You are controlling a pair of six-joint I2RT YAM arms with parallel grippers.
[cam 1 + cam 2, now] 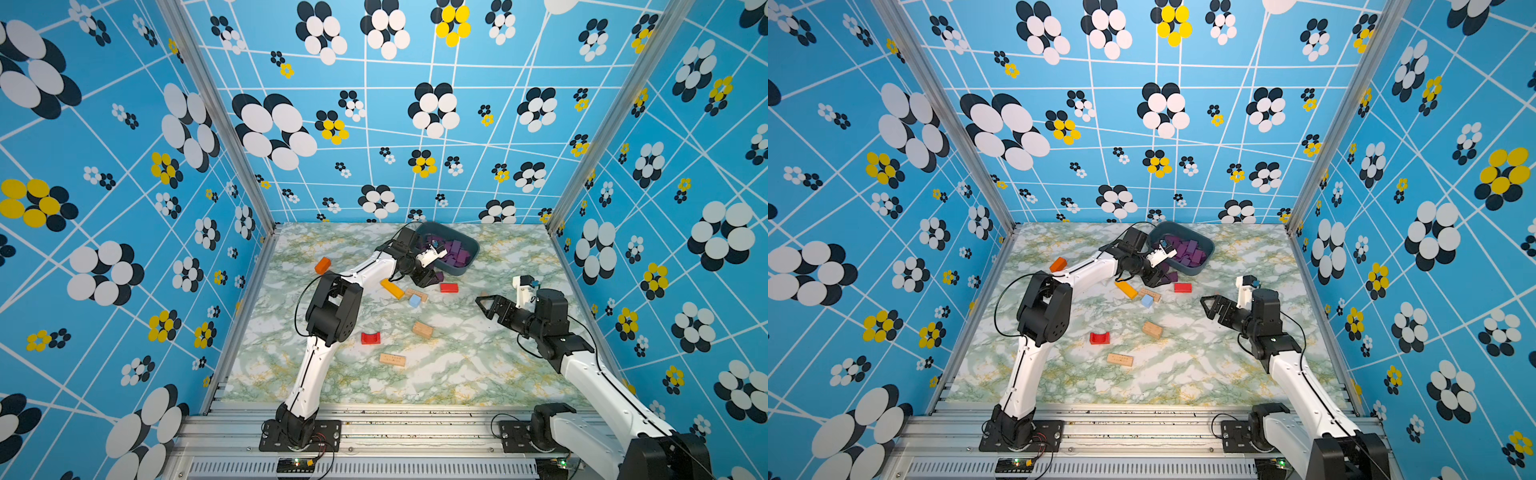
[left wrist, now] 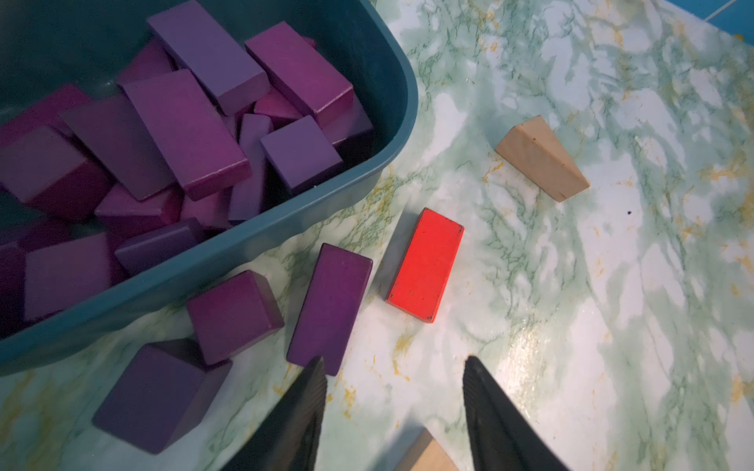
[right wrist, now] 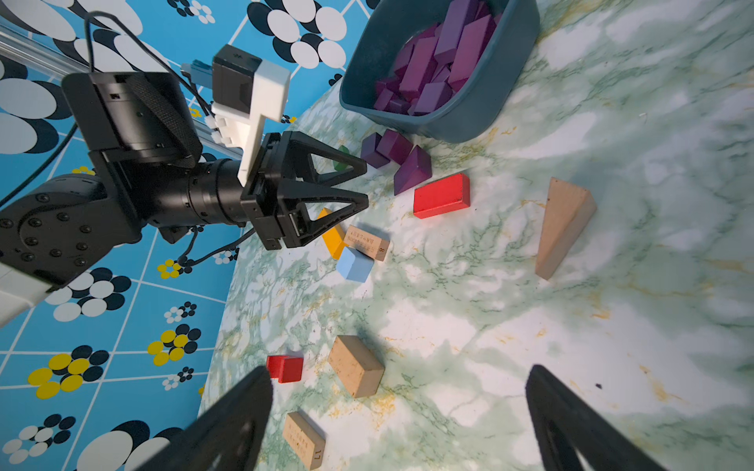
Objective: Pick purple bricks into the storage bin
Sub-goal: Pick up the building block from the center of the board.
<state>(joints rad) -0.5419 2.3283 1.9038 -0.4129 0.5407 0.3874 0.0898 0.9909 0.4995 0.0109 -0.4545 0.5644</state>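
Marble-patterned green and white table (image 1: 457, 374), seen from above, with two robot arms reaching in from its near edge. Nearest lie a printed tan block (image 1: 392, 359), a red arch (image 1: 370, 338) and a plain tan block (image 1: 422, 329), each apart from the others. To the right, the right gripper (image 1: 482, 305) hovers with its jaws spread wide and empty. A tan wedge (image 3: 565, 224) lies ahead of it, largely hidden behind that gripper in both top views.

Mid-table, a yellow bar (image 1: 391, 288), a pale blue cube (image 1: 414, 301) and a numbered tan block (image 1: 419, 293) cluster close together, with a red bar (image 1: 449, 287) just beyond. The left gripper (image 2: 393, 363) hangs low over bare table near the red bar, jaws parted with nothing between them. One fingertip (image 2: 312, 387) overlaps the end of one of three loose bricks (image 2: 234, 316); whether it touches is unclear. These lie on the table just beside the bin's near wall, mostly hidden by the left wrist in both top views. A small green piece (image 3: 340, 157) peeks from behind the left gripper, its shape hard to make out. An orange block (image 1: 322, 264) sits apart at far left.

Farthest, the bin (image 1: 469, 257) holds a jumbled heap of purple bricks (image 2: 183, 130). The left wrist camera covers its near left corner, and both wrist views cut off part of it.
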